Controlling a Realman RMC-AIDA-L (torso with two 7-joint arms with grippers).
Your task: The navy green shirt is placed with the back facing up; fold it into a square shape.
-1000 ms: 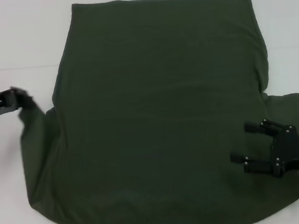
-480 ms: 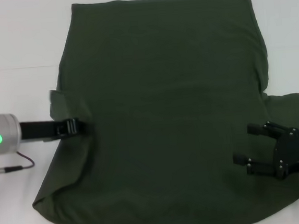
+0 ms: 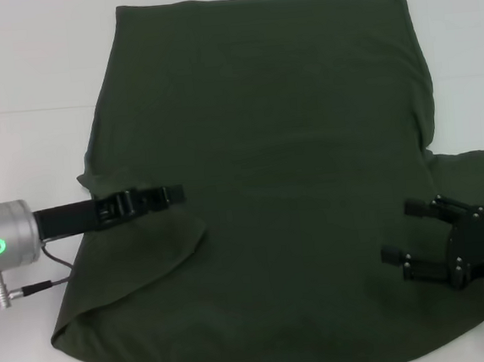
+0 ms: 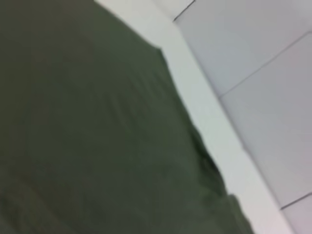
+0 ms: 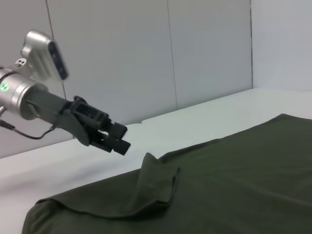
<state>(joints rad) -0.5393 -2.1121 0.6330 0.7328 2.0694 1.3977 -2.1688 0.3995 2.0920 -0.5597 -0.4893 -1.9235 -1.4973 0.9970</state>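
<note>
Right gripper (image 3: 402, 260) spread open low over shirt's (image 3: 287, 118) right sleeve | left gripper (image 3: 171, 193) partly open, empty above sleeve flap turned inward | shirt spread flat on table (image 3: 20, 65) | advised smoothing flap flat, edge straight, before next fold.

Lab-like room, white table (image 3: 21, 73), grey panelled wall (image 5: 146, 53)

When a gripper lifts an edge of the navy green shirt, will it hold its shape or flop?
Probably flops: the navy green shirt lies limp on the table, its sleeve already folded over near the left gripper. Likely light, since that flap curls loosely. It may drag rather than slide cleanly.
</note>
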